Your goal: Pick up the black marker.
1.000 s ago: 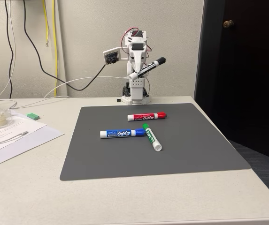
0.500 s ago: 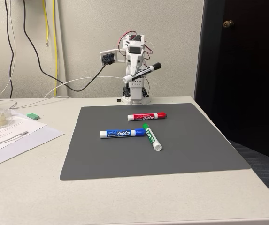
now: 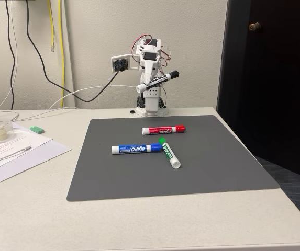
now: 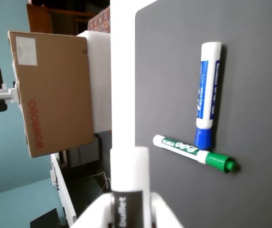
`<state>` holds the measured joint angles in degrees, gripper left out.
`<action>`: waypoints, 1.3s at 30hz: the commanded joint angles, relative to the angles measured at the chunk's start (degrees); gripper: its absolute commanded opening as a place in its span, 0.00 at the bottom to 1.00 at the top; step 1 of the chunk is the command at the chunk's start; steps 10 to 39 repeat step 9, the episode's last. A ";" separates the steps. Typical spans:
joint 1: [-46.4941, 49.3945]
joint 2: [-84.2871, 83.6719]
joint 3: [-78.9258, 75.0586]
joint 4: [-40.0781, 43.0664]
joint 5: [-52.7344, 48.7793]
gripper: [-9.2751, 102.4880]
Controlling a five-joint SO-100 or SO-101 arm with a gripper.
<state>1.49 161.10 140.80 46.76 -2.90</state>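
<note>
Gripping the black marker (image 3: 158,81) across its barrel, the gripper (image 3: 148,83) is holding it in the air at the far end of the table (image 3: 34,219), well above the grey mat (image 3: 218,157). In the fixed view the marker is lying tilted, its black cap pointing up and to the right and its white end sticking out to the left of the white arm (image 3: 151,65).

The wrist view is showing the same marker (image 4: 129,190) from close up, blurred, with its white end pointing up the picture and its black label band sitting between the two white fingers (image 4: 166,213) closed on it. Beyond it, on the mat (image 4: 259,57), the blue marker (image 4: 207,95) and the green marker (image 4: 192,152) are lying with the blue cap touching the green one's barrel. This view is also taking in a cardboard box (image 4: 50,95) past the table edge.

The fixed view is adding the red marker (image 3: 164,129), lying apart from the blue marker (image 3: 136,149) and green marker (image 3: 169,152), nearer the arm. It is also showing papers (image 3: 13,151) at the left, cables (image 3: 50,52) hanging on the wall, and a dark door (image 3: 270,78) at the right.
</note>
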 commanded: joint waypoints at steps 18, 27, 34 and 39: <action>1.32 1.58 -0.26 -0.26 0.35 0.08; 1.32 1.58 -0.26 -0.26 0.35 0.08; 1.32 1.58 -0.26 -0.26 0.35 0.08; 1.32 1.58 -0.26 -0.26 0.35 0.08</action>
